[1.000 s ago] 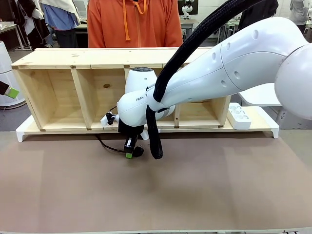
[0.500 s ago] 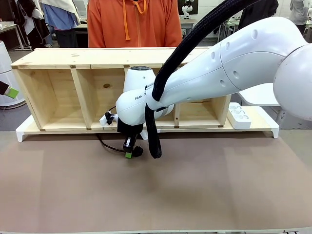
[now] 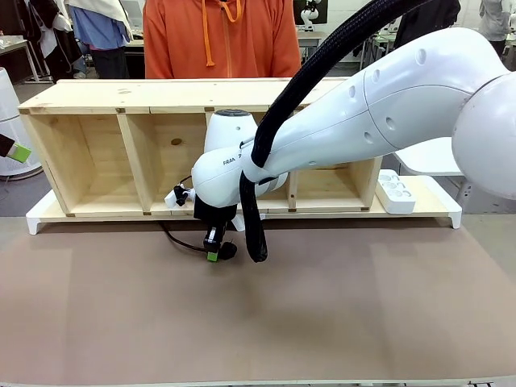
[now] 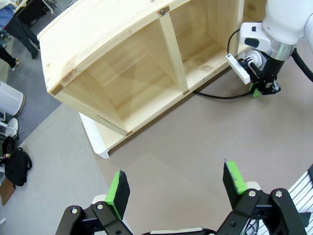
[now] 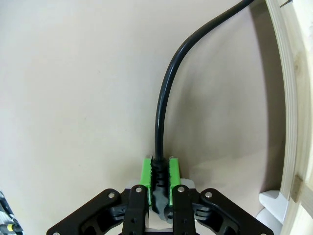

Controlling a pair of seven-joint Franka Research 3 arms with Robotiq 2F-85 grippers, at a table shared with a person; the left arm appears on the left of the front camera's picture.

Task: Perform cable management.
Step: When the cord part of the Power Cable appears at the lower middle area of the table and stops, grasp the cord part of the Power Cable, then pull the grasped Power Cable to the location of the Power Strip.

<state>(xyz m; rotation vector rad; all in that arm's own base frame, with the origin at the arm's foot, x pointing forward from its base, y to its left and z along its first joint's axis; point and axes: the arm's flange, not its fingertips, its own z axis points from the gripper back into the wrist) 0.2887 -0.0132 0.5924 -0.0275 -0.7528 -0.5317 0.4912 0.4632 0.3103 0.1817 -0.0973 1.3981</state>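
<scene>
The black cable [image 3: 179,242] lies on the brown table in front of the wooden shelf [image 3: 161,97] and runs back toward it. My right gripper [image 3: 214,251] points down just above the table and is shut on the cable's plug end. In the right wrist view the cable [image 5: 164,98] rises from between the green pads of that gripper [image 5: 159,171] and curves toward the shelf. In the left wrist view my left gripper [image 4: 176,183] is open and empty high over the table's left part, with the cable [image 4: 215,96] and the right gripper [image 4: 261,89] far off.
A white power strip [image 3: 395,192] lies at the shelf's right end on the white base [image 3: 439,205]. A person in an orange hoodie [image 3: 218,36] stands behind the shelf. The thick braided hose [image 3: 256,234] hangs from the right arm.
The right arm has stayed in place with the plug still held; nothing has moved.
</scene>
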